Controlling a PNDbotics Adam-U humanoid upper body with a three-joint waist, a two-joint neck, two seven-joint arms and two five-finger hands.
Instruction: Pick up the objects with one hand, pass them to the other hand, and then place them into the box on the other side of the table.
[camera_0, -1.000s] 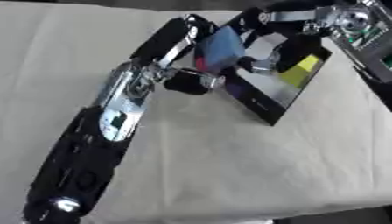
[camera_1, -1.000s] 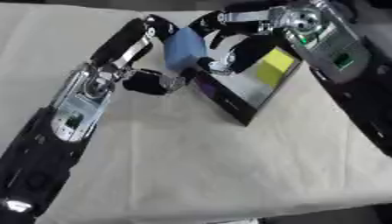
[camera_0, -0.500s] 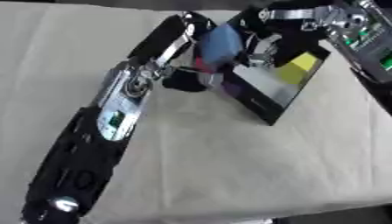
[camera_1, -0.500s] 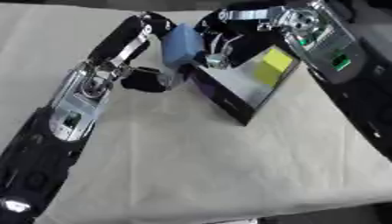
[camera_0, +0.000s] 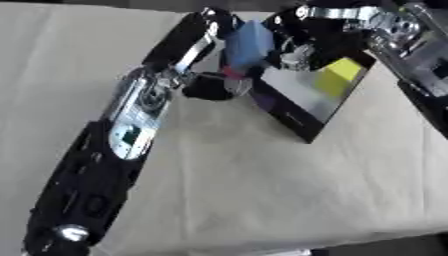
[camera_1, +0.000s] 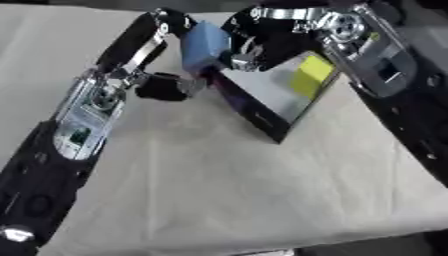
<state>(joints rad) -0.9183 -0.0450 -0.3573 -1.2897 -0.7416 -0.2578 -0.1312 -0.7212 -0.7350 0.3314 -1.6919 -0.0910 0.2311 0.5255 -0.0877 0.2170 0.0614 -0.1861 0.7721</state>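
**Blue block held between both hands above the box's near-left corner**

The left hand (camera_0: 214, 82) reaches in from the lower left and meets the blue block (camera_0: 248, 42) at the near-left corner of the box (camera_0: 308, 95). Its dark fingers curl under and beside the block, pinching it from below, with a small red patch showing just at the block's lower edge. The right hand (camera_1: 262, 42) comes in from the upper right, over the far-left part of the box, and its fingers curl against the block's right face, so the block sits between the two hands, clear of the table (camera_0: 262, 190). Whether the right hand's fingers have fully closed on the block cannot be told.

The block is a pale blue cube, tilted, hanging above the box's left rim rather than inside it. The box is black-walled with a pale grey floor, set askew on the cream cloth of the table. A yellow block (camera_0: 337, 77) lies inside the box toward its far-right side, well apart from the blue block.
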